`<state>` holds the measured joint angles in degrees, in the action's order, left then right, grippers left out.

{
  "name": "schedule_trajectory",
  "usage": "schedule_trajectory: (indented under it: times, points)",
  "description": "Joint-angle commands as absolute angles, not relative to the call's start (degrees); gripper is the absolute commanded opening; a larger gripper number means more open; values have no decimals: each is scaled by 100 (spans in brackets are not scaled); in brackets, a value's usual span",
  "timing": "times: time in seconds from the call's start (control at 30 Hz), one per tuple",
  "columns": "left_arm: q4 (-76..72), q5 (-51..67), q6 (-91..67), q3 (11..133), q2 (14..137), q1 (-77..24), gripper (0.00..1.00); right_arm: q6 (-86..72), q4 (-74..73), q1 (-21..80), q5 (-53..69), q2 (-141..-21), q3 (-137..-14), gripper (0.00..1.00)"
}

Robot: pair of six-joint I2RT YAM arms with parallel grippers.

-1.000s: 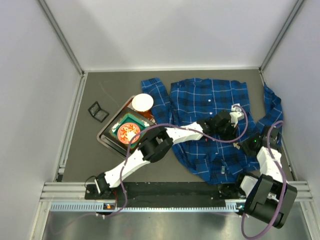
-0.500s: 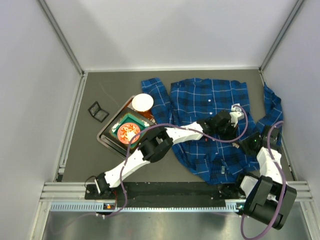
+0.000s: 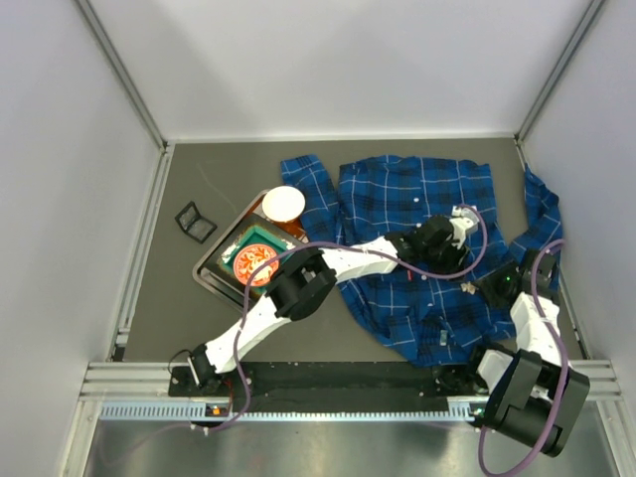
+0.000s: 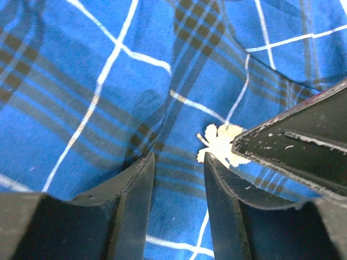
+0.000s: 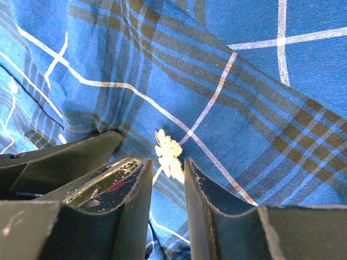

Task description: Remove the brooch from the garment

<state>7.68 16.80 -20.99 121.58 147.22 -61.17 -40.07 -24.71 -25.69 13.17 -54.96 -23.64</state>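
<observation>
The garment (image 3: 412,199), a blue and navy plaid shirt, lies spread across the right half of the table. The brooch (image 5: 169,151), a tiny pale gold flower, is pinned to it. Its near end lies between the tips of my right gripper (image 5: 165,165), whose jaws stand a little apart, with a gap showing beside the pin. In the left wrist view the brooch (image 4: 217,142) sits at the right jaw tip of my left gripper (image 4: 179,165), which is open. A right gripper finger (image 4: 293,143) covers part of the pin. From above, both grippers meet near the brooch (image 3: 467,288).
A dark tray (image 3: 214,266) left of the shirt holds a white bowl (image 3: 283,204) and a green box with a red-orange item (image 3: 255,260). A small black object (image 3: 195,222) lies further left. Walls close in on three sides.
My left gripper has opened from shut, and its wrist has shifted slightly up and to the left. The right arm has stayed where it was.
</observation>
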Motion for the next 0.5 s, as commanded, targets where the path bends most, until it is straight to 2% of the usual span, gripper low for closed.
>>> schedule_trajectory:
  times: [0.0,0.07,0.17,0.2,0.23,0.37,0.47]
  points:
    - [1073,1143,-1705,11726,14081,-6038,51,-3937,-2276,-2610,1283,-5502,-2531,31]
    - [828,1221,-1574,11567,13896,-6038,54,-3920,-2268,-2619,1292,-5502,-2522,31]
    - [493,1555,-1599,11198,13729,-6047,52,-3824,-2259,-2610,1275,-5511,-2514,31]
    - [414,1695,-1626,11189,13729,-6038,48,-3797,-2241,-2610,1266,-5528,-2522,31]
    - [413,1792,-1652,11223,13772,-6047,39,-3736,-2233,-2610,1266,-5537,-2522,31]
    - [431,2284,-1766,11452,13974,-6047,22,-3578,-2118,-2610,1406,-5563,-2540,31]
    - [343,2504,-1837,11522,14106,-6056,20,-3489,-2039,-2610,1494,-5633,-2549,31]
